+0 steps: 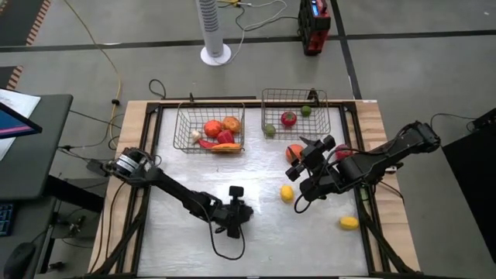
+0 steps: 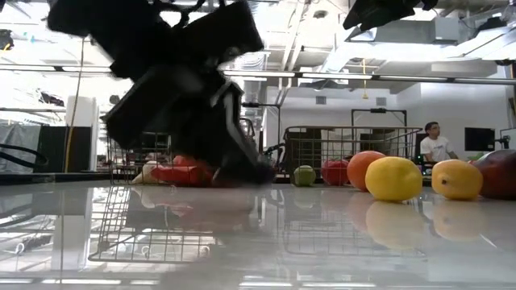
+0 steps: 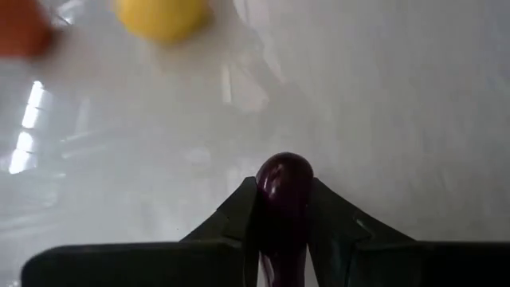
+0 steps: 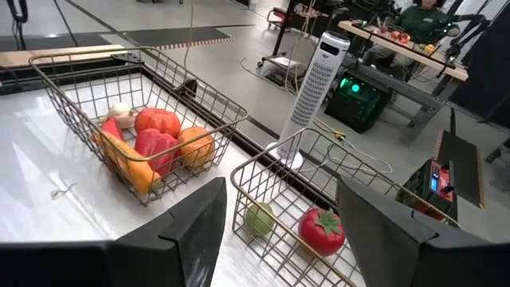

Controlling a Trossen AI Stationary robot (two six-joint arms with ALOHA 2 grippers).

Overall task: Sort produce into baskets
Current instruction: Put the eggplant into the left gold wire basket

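Closed on a dark purple eggplant (image 3: 284,185), the left gripper (image 1: 235,219) sits low at the table (image 1: 186,248), well in front of the left basket (image 1: 209,128). Right gripper (image 1: 308,174), fingers spread, hovers before the right basket (image 1: 294,116), beside a lemon (image 1: 287,193).

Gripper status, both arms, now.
Left gripper: shut on the dark purple eggplant, low over the table.
Right gripper: open, empty, facing the baskets.
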